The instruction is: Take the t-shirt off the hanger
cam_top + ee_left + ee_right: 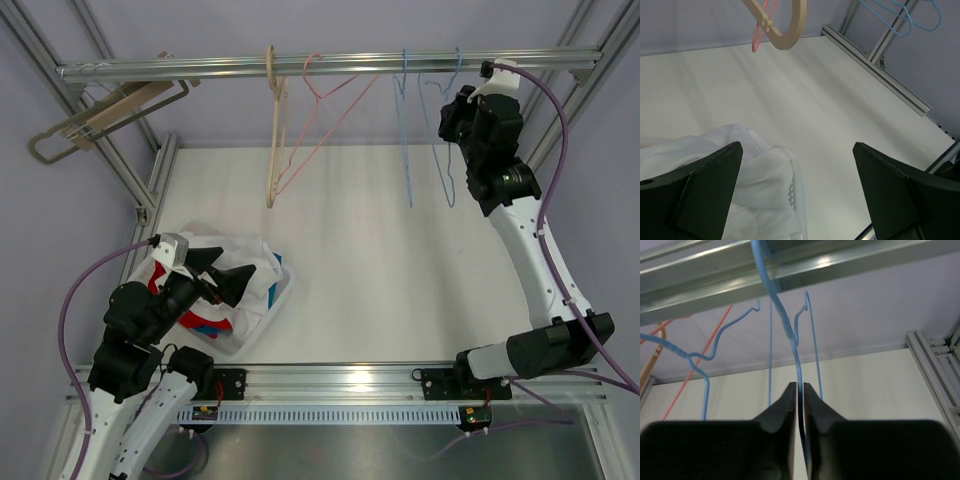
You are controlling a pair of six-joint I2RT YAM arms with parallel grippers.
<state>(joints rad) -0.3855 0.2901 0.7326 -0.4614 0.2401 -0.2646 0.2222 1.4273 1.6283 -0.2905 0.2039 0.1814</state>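
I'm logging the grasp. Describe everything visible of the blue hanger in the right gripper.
The blue hanger is thin wire with a twisted neck and carries no clothing. Its hook sits over the metal rail, so it hangs upright. The right gripper is shut on the wire just below the neck.

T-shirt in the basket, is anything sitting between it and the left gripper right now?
Nothing visible does. The left gripper hangs with jaws open above the white t-shirt crumpled in the basket, with only open air between them. The right gripper is away at the rail, shut on a blue hanger.
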